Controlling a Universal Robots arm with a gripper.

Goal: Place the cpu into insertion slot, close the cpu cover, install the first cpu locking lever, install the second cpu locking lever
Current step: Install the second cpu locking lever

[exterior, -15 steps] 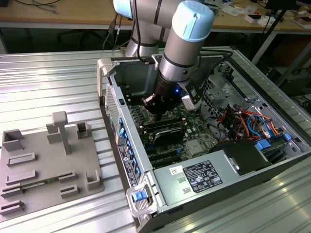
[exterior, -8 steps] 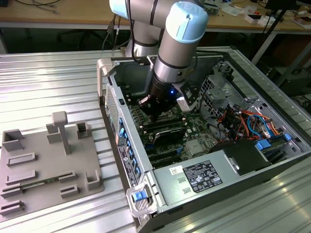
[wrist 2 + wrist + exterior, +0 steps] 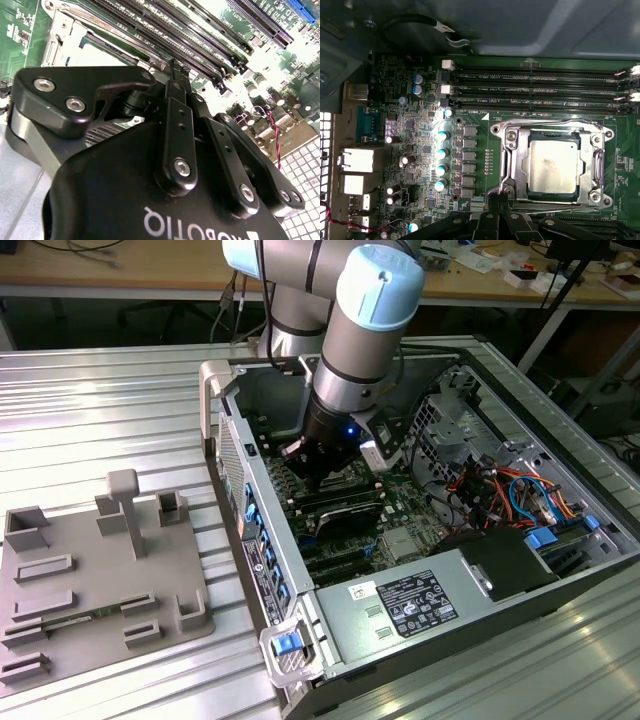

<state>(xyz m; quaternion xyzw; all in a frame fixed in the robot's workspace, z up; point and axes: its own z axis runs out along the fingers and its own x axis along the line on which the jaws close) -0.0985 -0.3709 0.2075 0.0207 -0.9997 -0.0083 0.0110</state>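
- The gripper has its two fingers pressed together, holding nothing, just beside the socket edge.
- One cpu lies in the insertion slot, with the cpu cover closed on it.
- Three black memory slots run near the socket.

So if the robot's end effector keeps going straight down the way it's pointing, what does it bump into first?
Probably the metal edge of the cpu cover, which lies shut over the cpu in the insertion slot. The end effector hangs right at that edge in the first wrist view, though depth is hard to judge.
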